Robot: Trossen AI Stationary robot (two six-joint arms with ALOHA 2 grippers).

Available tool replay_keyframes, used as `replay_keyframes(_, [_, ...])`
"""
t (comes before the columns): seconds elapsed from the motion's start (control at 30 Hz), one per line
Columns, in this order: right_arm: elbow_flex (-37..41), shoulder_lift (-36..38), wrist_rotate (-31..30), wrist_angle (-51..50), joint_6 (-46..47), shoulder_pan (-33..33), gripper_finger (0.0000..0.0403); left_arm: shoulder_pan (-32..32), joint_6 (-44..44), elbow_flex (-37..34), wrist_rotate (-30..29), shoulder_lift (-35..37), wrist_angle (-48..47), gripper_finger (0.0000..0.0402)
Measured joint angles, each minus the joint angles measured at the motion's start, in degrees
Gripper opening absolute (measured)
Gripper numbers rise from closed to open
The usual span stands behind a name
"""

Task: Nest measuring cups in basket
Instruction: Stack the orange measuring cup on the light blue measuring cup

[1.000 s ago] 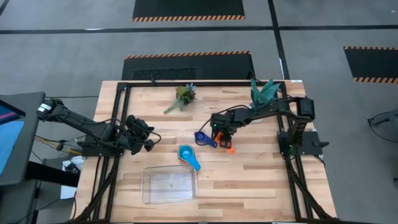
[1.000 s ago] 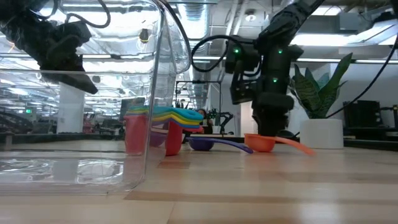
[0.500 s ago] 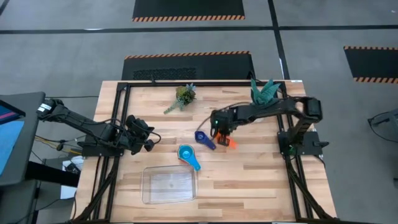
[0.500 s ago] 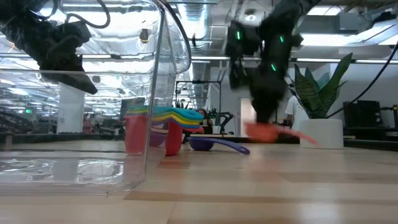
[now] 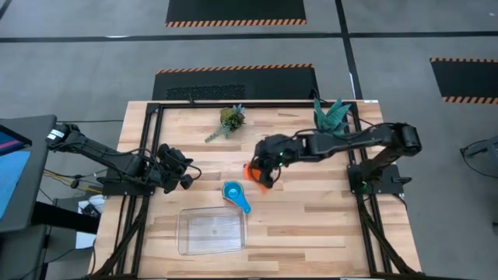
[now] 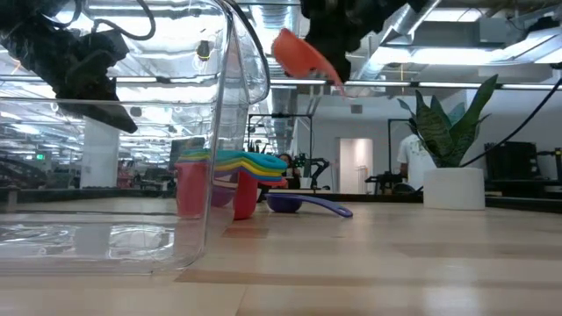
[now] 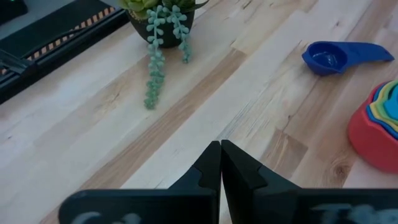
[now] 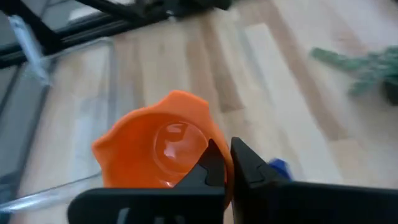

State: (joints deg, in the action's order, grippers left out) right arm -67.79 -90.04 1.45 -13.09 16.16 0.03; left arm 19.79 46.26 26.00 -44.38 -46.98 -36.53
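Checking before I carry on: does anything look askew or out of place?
Only that the nested stack stands on the table beside the basket, which holds no cups, and the dark blue cup lies loose beside it.

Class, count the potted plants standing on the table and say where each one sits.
2. A small trailing plant stands near the table's far edge, about mid-width; a larger broad-leaved plant in a white pot stands at the far right corner. Others may be hidden behind the arms.
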Motion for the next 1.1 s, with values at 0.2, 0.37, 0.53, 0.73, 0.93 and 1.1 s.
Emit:
replay_keyframes(0.2, [-1.7,-6.6,0.2,4.2,0.5,3.8,0.0006,0.0,-0.5,0.0,0.0,0.0,-0.1,0.0])
replay_keyframes(0.37, [-11.1,-13.7,0.3,-0.2,-1.3,5.0,0.0006,0.0,-0.5,0.0,0.1,0.0,-0.1,0.0])
replay_keyframes(0.53, [-23.6,-19.6,-0.1,-16.0,-3.0,3.9,0.0006,0.0,-0.5,0.0,0.2,0.0,-0.2,0.0])
replay_keyframes(0.73, [-31.9,-26.8,-0.2,-20.7,-2.9,3.5,0.0007,0.0,-0.5,0.0,0.2,0.0,-0.6,0.0])
replay_keyframes(0.93, [-34.0,-30.5,-0.1,-23.3,-1.1,3.7,0.0007,0.0,-0.5,0.0,0.2,0.0,-1.7,0.0])
replay_keyframes(1.1, [-33.9,-31.2,0.0,-22.2,1.4,3.7,0.001,0.0,-0.5,0.0,0.2,0.0,-1.5,0.0])
